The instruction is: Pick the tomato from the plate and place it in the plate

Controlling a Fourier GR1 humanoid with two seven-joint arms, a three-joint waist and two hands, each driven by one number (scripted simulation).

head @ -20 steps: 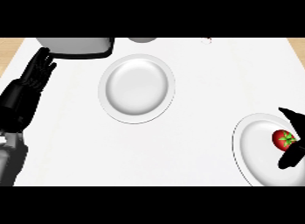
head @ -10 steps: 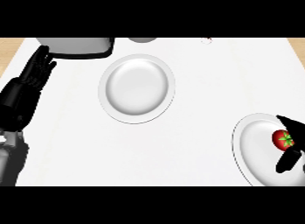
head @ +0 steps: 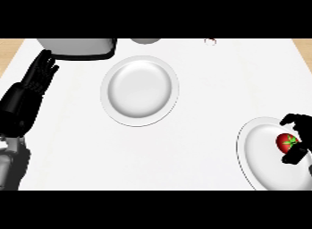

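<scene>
A red tomato (head: 285, 142) with a green stem lies on a white plate (head: 263, 154) at the lower right. My right hand (head: 308, 136) comes in from the right edge and curls round the tomato, fingers above it and thumb below it. A second white plate (head: 140, 89) stands bare in the middle of the white counter. My left hand (head: 36, 82) rests open at the left edge, fingers straight and pointing up.
A grey-white rounded container (head: 78, 48) sits at the back left, just right of my left hand. A small grey object (head: 145, 40) and a tiny dark red thing (head: 210, 41) lie at the counter's far edge.
My right hand has closed in on the tomato, its fingers curling round it from above and below. The left hand and both plates have stayed put.
</scene>
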